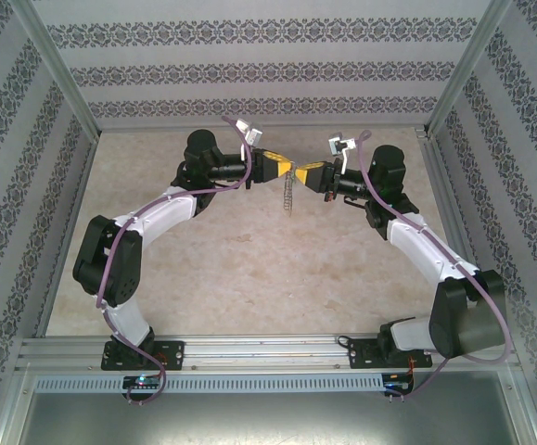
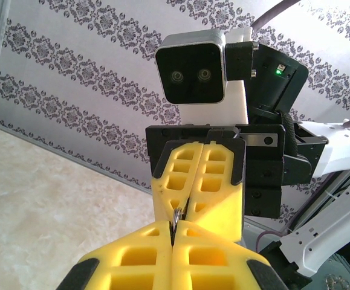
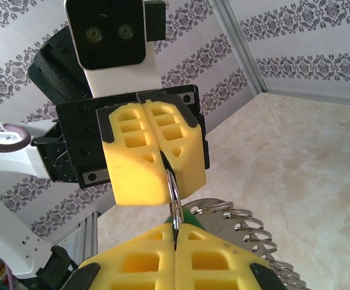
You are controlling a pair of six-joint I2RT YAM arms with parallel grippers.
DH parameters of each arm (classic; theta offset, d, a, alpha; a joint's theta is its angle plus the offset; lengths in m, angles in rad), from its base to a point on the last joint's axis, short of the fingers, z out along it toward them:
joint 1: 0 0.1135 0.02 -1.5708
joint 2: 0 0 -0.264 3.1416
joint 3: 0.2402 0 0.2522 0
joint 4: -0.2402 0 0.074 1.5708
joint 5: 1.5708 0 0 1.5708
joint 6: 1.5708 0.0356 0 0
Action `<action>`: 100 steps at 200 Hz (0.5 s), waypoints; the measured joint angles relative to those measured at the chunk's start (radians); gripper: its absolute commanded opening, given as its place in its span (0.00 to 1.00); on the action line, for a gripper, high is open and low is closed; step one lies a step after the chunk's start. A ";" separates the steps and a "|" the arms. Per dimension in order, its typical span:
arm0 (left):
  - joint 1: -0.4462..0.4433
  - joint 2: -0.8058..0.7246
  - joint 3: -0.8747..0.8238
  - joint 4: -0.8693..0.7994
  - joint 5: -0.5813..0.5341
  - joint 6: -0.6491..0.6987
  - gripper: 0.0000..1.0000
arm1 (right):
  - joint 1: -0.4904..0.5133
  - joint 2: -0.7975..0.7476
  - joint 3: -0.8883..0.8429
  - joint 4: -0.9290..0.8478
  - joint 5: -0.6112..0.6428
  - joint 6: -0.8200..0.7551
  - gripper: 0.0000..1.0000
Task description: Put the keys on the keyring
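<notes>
Top external view: left gripper [image 1: 281, 168] and right gripper [image 1: 299, 171] meet tip to tip above the table [image 1: 249, 269], both clenched on the keyring [image 3: 173, 192]. Its chain fringe [image 1: 287, 197] hangs below; green key [image 3: 188, 213] sits against the right fingertips.

Thin grey keyring [image 3: 173, 193] stands upright in mid-air, green-headed key [image 3: 190, 214] touching its lower end.
</notes>
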 measured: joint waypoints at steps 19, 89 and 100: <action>0.000 0.000 -0.002 0.000 -0.001 -0.002 0.00 | 0.002 0.001 0.000 -0.001 0.000 -0.005 0.00; 0.001 0.000 -0.007 0.003 -0.001 -0.002 0.00 | -0.005 0.001 -0.025 -0.008 -0.011 -0.019 0.00; 0.001 0.000 -0.010 0.002 0.000 -0.002 0.00 | -0.007 0.001 -0.030 -0.007 -0.016 -0.018 0.00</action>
